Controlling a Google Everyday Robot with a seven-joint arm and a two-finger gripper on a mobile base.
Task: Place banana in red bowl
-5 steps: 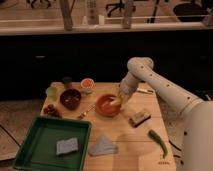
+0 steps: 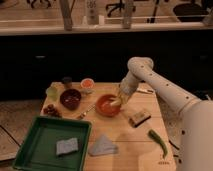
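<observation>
1. Several things ring the round, shallow, bright orange-red bowl [image 2: 106, 106] on the pale wooden table [image 2: 127, 137]. A darker maroon-brown bowl [image 2: 70, 98] sits to its left. A small white cup with orange contents [image 2: 87, 84] stands behind and left of it, and a thin utensil [image 2: 86, 111] lies just off its left rim.
2. A tan rectangular block [image 2: 139, 117] lies near its right front. Farther out in that direction, a long green chili pepper [image 2: 159, 141] lies near the table's edge.
3. At the front left is a green rectangular tray [image 2: 30, 150] holding a flat grey sponge [image 2: 67, 146]. A crumpled grey cloth [image 2: 103, 146] lies beside the tray.
4. The white arm [image 2: 160, 90] reaches in from the right. Its gripper [image 2: 118, 101] points down over the red bowl's right rim.
5. The small pale-yellow banana [image 2: 115, 104] shows only as a light patch at the gripper's tip, over the bowl's right inner side. The gripper hides most of the fruit, so its long axis and the way it points cannot be told.
6. The gripper is a little way open, but whether it has hold of the banana cannot be told.
7. The bowl's inside looks smooth and glossy, and the table is matte.
</observation>
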